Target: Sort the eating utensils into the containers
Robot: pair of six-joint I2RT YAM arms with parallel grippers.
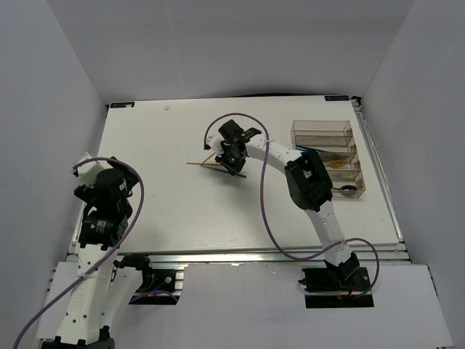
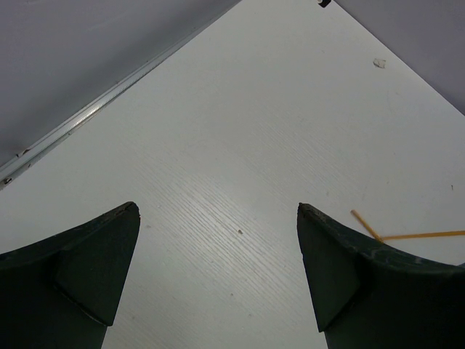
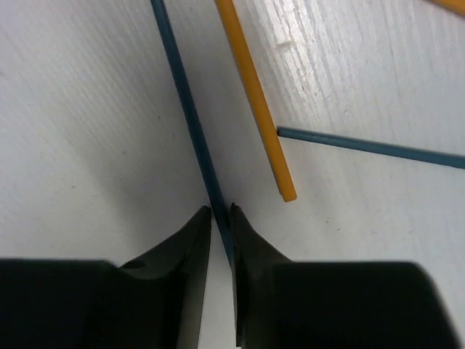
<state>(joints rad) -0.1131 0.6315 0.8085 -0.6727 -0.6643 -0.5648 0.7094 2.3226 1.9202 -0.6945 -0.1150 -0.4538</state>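
My right claw (image 3: 221,214) is pinched down to a slit no wider than the dark blue slim chopstick (image 3: 185,102) that runs between its tips. I grip that stick near one end. The rest of it stretches straight ahead of my fingers (image 3: 190,236) and a little to the left in the right wrist view, low over the white tabletop (image 1: 182,211). I cannot tell whether it is lifted clear or resting on the surface.

An orange slim chopstick (image 3: 254,94) lies just beside it on the right. The two run nearly parallel and draw closer farther from me, and the orange one's blunt end stops short of my fingertips. A second dark blue chopstick (image 3: 370,147) starts near that end and points off to the right, apart from my grip.

From above, this cluster sits around the middle of the tabletop, somewhat toward the far edge. The clear plastic four-compartment tray (image 1: 320,134) stands well apart from it, by the right edge near the far right corner. Its compartments run lengthwise along the far edge, so the stick has to travel rightward. I judge it needs only a small turn to line up with a slot, and I should lift straight up so I don't drag the orange neighbour.

My left claw (image 2: 218,209) is spread wide and empty near the left edge, much farther from the tray. This carry belongs to my right arm.
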